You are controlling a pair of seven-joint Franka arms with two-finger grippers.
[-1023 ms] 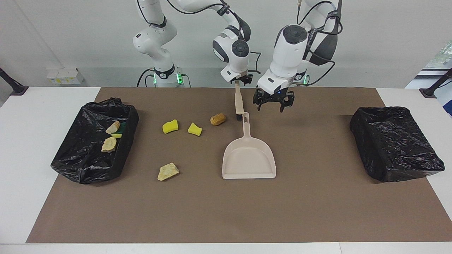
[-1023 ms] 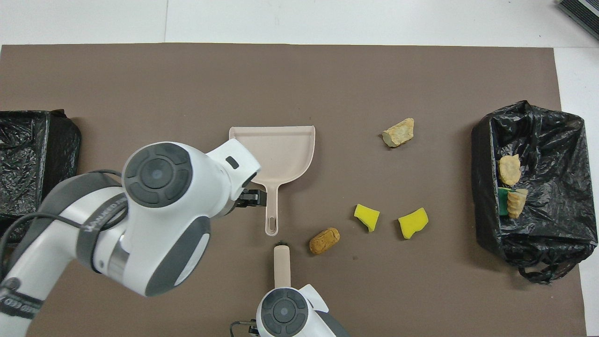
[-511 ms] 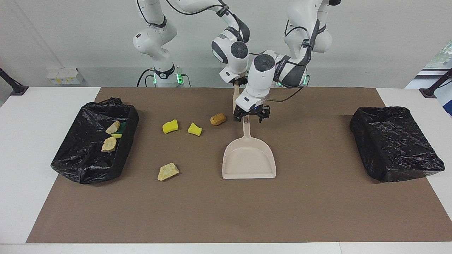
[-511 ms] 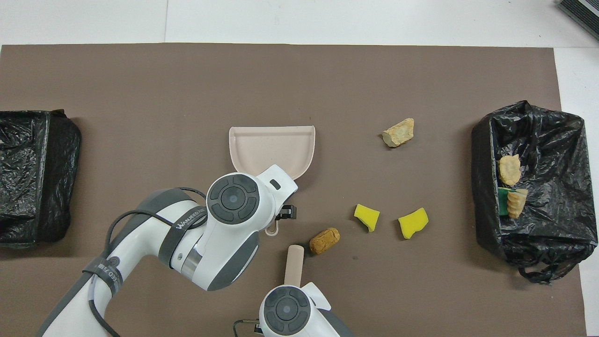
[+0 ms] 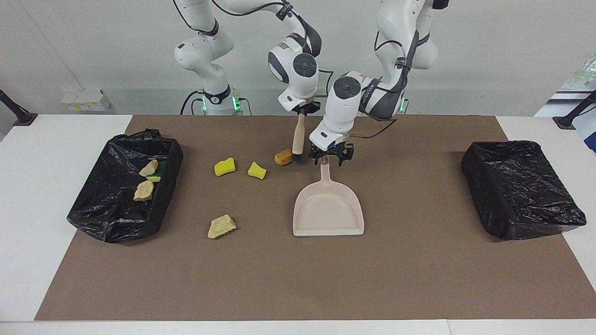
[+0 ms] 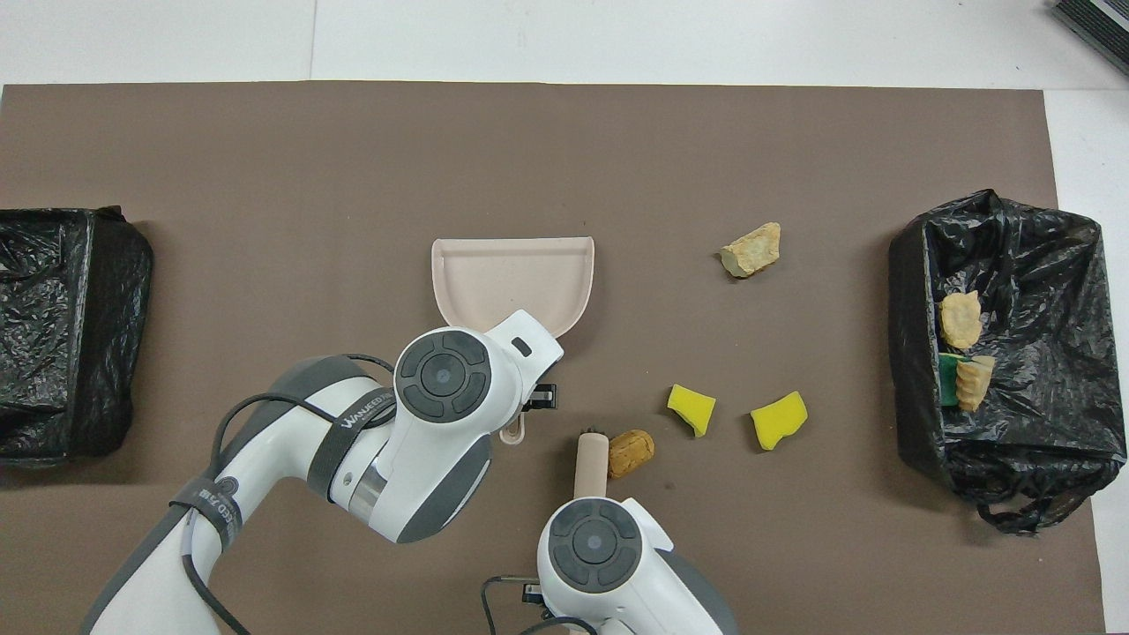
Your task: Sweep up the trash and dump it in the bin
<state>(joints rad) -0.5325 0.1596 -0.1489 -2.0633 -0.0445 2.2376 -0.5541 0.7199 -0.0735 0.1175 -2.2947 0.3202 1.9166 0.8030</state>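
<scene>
The beige dustpan (image 5: 328,211) lies flat mid-table, handle pointing at the robots. My left gripper (image 5: 331,160) is down at that handle, open, one finger on either side of it. My right gripper (image 5: 305,110) is shut on the top of the beige brush (image 5: 298,137), which hangs down with its dark head against a brown bread-like scrap (image 5: 282,158). Further trash lies toward the right arm's end: two yellow sponge chunks (image 5: 224,167) (image 5: 256,170) and a pale lump (image 5: 221,226). In the overhead view the brush (image 6: 589,459) touches the brown scrap (image 6: 631,451).
A black-bagged bin (image 5: 116,218) at the right arm's end holds several scraps (image 5: 143,190). A second black-bagged bin (image 5: 521,186) stands at the left arm's end. The brown mat (image 5: 419,270) covers the table's middle.
My left gripper swung in and came down astride the dustpan handle. My right gripper carried the brush toward the right arm's end, and the brush head nudged the brown scrap that way.
</scene>
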